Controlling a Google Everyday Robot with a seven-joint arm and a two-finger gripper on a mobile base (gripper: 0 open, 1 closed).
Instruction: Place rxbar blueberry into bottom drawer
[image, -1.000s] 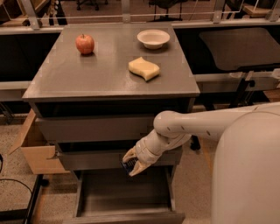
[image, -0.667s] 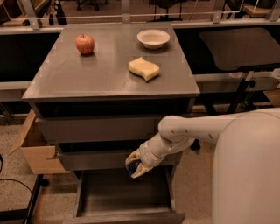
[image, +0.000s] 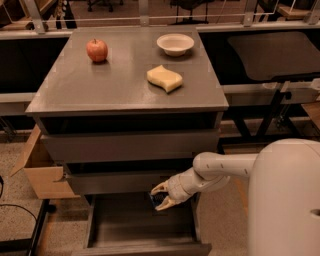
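Observation:
The bottom drawer (image: 145, 246) is pulled open at the foot of the grey cabinet, and its bare grey interior shows. My gripper (image: 161, 196) hangs just over the drawer's back right part, below the middle drawer's front. Its fingers (image: 159, 187) are closed on the rxbar blueberry (image: 156, 199), a small dark bar seen between them. The bar is held above the drawer floor.
On the cabinet top (image: 120, 82) sit a red apple (image: 97, 49), a white bowl (image: 175, 44) and a pale yellow sponge (image: 164, 78). An open cardboard box (image: 40, 172) stands on the floor at the left. The robot's white body (image: 285, 200) fills the lower right.
My gripper has moved right and down with the bar, from in front of the middle drawer to over the open bottom drawer.

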